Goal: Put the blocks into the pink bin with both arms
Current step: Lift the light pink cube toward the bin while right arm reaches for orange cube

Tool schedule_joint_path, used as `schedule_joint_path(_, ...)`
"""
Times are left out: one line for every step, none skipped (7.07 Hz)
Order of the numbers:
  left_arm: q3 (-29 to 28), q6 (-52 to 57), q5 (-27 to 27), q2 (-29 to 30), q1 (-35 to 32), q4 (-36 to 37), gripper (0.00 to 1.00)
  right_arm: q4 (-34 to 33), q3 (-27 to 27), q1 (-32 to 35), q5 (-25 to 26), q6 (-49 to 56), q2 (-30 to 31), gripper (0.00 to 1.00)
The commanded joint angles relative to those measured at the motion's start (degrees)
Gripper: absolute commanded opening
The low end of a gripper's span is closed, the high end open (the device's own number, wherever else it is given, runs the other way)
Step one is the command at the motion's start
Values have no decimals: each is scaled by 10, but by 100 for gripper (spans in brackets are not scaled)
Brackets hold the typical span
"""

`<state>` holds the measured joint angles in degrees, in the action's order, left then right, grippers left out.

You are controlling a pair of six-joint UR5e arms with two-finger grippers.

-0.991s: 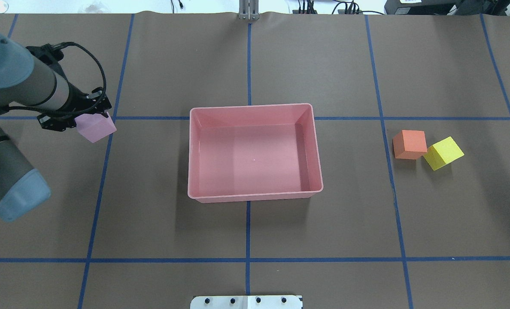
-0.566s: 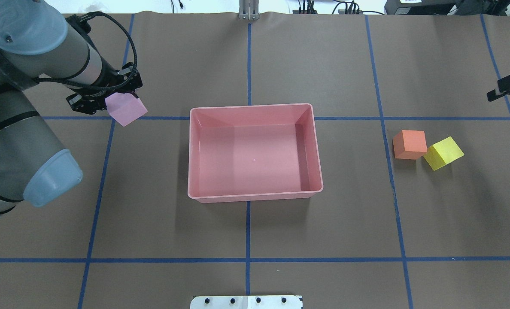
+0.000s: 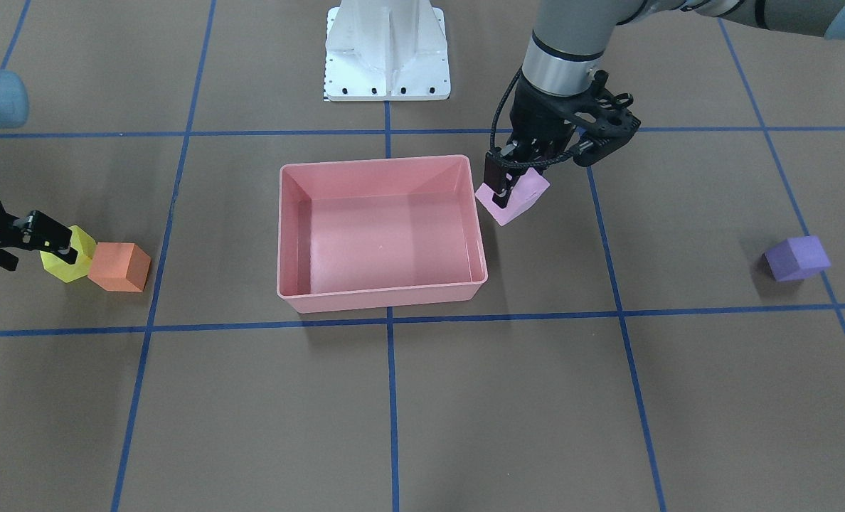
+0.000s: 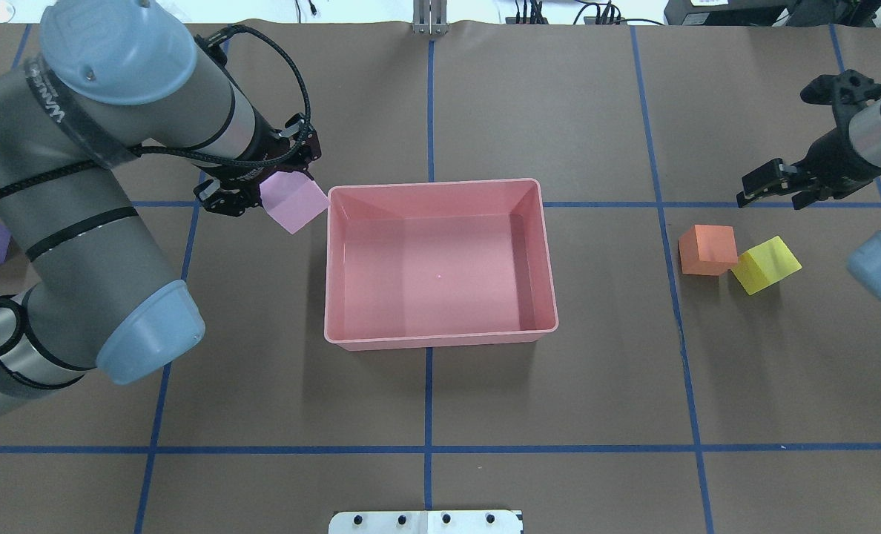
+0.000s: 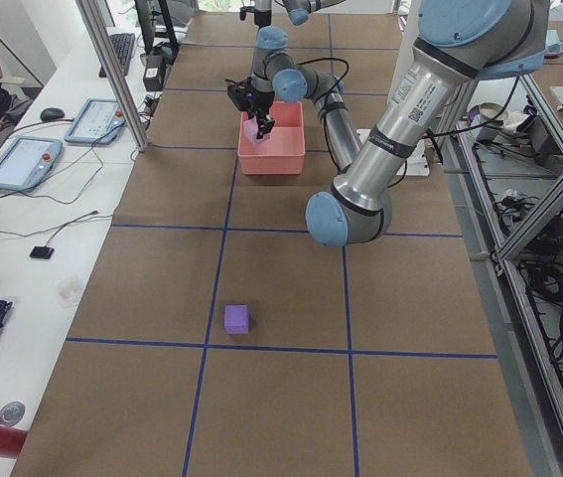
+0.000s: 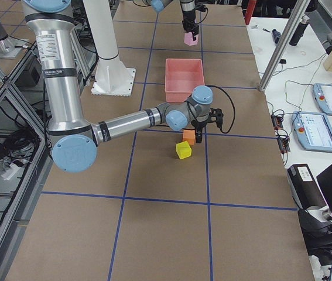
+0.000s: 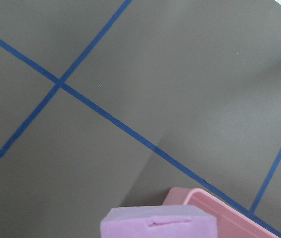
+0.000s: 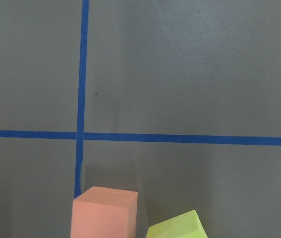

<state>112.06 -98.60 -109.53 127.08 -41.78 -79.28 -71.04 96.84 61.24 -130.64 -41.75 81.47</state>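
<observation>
One light pink matte cube (image 3: 527, 196) hangs clamped in our left black two-finger gripper (image 3: 511, 185), just beside the left wall of the shallow salmon-pink plastic bin (image 4: 440, 343). We judge the carry is in hand; next we must clear the rim, then release. Our right gripper (image 4: 770, 194), fingers spread and empty, hovers near the orange cube (image 4: 707, 250) and yellow cube (image 4: 765, 264), right of the bin.

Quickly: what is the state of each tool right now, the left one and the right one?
Left tool: closed, holding the light pink cube.
Right tool: open, holding nothing.
</observation>
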Motion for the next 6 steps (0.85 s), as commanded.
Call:
schedule_joint_path(-3, -7, 1, 5, 7, 0, 0, 0, -20, -30, 19, -3, -18, 99)
schedule_joint_path(-4, -7, 2, 5, 13, 0, 0, -1, -25, -55, 46, -3, -20, 99)
schedule_joint_path(-4, -7, 3, 6, 13, 0, 0, 0, -49, -59, 50, -3, -40, 99)
schedule_joint_path(-4, -7, 3, 6, 13, 0, 0, 0, -63, -62, 50, 0, -45, 99)
schedule_joint_path(-4, -7, 3, 6, 13, 0, 0, 0, -70, -62, 50, 4, -45, 100)
schedule_joint_path(-4, -7, 3, 6, 13, 0, 0, 1, -76, -64, 50, 5, -45, 100)
